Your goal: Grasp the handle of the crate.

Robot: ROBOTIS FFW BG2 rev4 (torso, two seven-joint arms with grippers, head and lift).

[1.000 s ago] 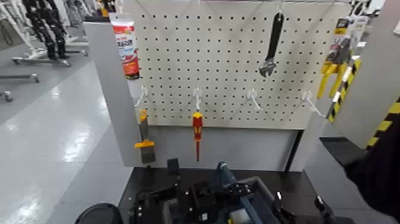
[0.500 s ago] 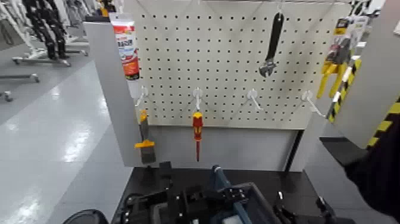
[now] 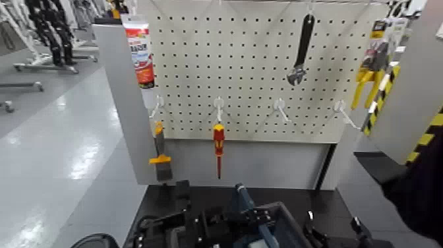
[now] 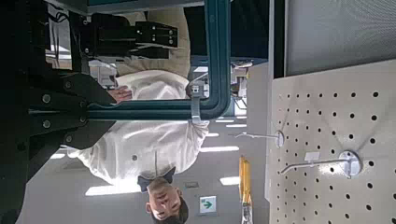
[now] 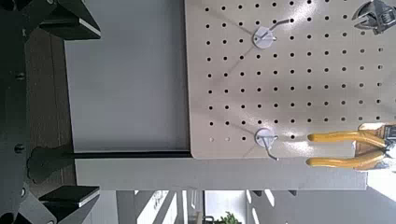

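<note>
the crate [image 3: 290, 227] is being seen at the near edge of the dark tabletop [image 3: 211, 192], in front of the pegboard [image 3: 264, 66], with only its far rim and corner showing in the head view. the handle [image 3: 244, 198] is standing upright over the crate's middle, rising as a blue-grey bar, and that upright pose is likely what is letting it be reached from the side.

the left gripper [image 3: 211, 221] is being held low at the crate, close against the handle's left side. in the left wrist view the handle [image 4: 217, 56] is shown as a bent teal bar running right across the gripper's dark fingers [image 4: 65, 103], so the bar is being bracketed between them. the jaws are closed at the bar, though a firm hold cannot be confirmed. a person in a white top [image 4: 149, 140] is being seen beyond the handle.

the right gripper [image 3: 333, 236] is being kept at the crate's right near corner, apart from the handle. in its own wrist view its fingers [image 5: 51, 19] are spread wide with nothing between them, facing the pegboard and the yellow-handled pliers [image 5: 346, 149]. it is judged to be waiting.

a red-and-yellow screwdriver [image 3: 218, 148] is hanging on the pegboard, untouched.
</note>
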